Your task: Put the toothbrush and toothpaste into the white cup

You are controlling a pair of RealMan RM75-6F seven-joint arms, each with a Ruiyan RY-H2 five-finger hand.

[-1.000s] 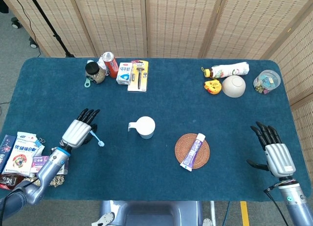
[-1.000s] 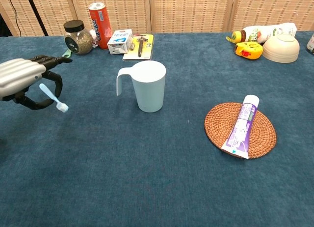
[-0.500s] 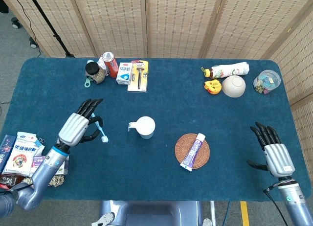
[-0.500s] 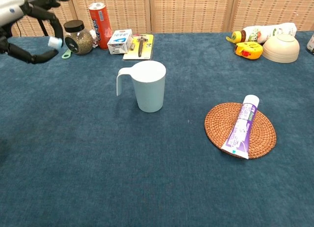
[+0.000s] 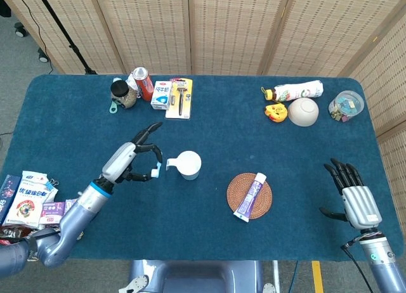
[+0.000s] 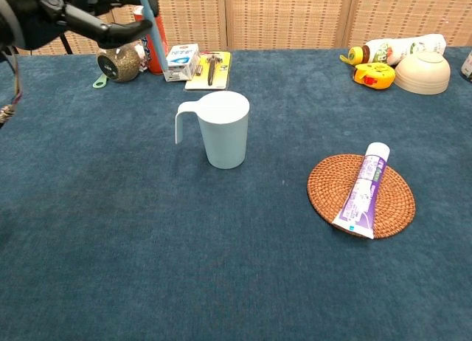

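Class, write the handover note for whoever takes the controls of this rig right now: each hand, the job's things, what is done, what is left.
Left hand: raised beside the white cup, holding the toothbrush in its fingers, not yet over the rim.
Right hand: open, holding nothing, at the table's right edge.
Toothpaste: lying across the woven coaster, untouched.
Done: toothbrush picked up.
Left: drop the toothbrush into the cup, then pick up the toothpaste, probably with the right hand, and put it in too.
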